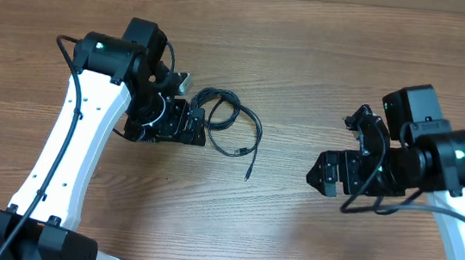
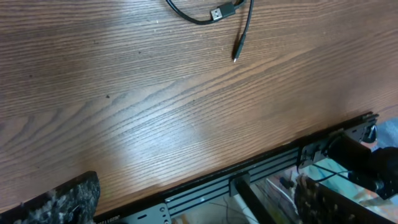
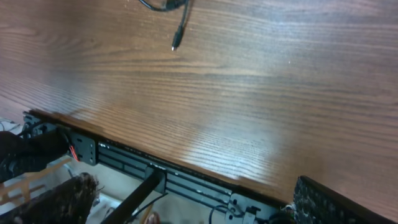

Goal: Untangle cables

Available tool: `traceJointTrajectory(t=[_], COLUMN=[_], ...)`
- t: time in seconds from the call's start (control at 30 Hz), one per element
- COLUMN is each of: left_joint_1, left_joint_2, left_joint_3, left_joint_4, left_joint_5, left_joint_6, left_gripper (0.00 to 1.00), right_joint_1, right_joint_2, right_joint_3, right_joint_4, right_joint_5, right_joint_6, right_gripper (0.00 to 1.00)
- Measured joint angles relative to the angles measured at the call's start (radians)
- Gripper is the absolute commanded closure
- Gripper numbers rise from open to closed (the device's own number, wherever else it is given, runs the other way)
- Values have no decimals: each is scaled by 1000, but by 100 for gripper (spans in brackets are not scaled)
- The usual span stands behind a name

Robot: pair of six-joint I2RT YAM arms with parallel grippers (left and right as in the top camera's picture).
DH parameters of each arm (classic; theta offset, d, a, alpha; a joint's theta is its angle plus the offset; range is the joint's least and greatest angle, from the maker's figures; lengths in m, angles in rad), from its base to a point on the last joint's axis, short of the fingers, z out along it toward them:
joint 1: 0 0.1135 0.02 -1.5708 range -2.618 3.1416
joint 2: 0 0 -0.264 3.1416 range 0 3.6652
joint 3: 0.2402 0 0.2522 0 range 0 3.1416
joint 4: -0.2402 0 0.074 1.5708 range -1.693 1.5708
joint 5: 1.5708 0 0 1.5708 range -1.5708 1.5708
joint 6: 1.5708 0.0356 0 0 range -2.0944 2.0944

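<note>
Black cables [image 1: 231, 123] are coiled left of centre on the surface [image 1: 290, 240], just right of the left fingers [image 2: 62, 200], tail trailing down-frame; right fingers [image 3: 336, 202] are placed well away at right; both pairs are spread, empty.

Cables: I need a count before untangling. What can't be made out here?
- Overhead: the cables overlap in thin loops, too small to count; their left edge may run under the left gripper.
- Left wrist: top edge leaves only a USB plug and thin tip.
- Right wrist: only one plug tip.
</note>
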Motion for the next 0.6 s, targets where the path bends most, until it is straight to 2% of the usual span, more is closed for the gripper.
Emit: traceJointTrajectory(t=[0.6], left_joint_1=[-102], left_joint_2=[0], left_joint_3=[0], left_joint_4=[68], left_joint_5=[0], left_joint_6=[-34], left_gripper=[1], right_joint_1=[0], right_joint_2=[140], right_joint_3=[0], right_joint_4=[-32], right_joint_5=[0], right_joint_6=[21], right_gripper=[0])
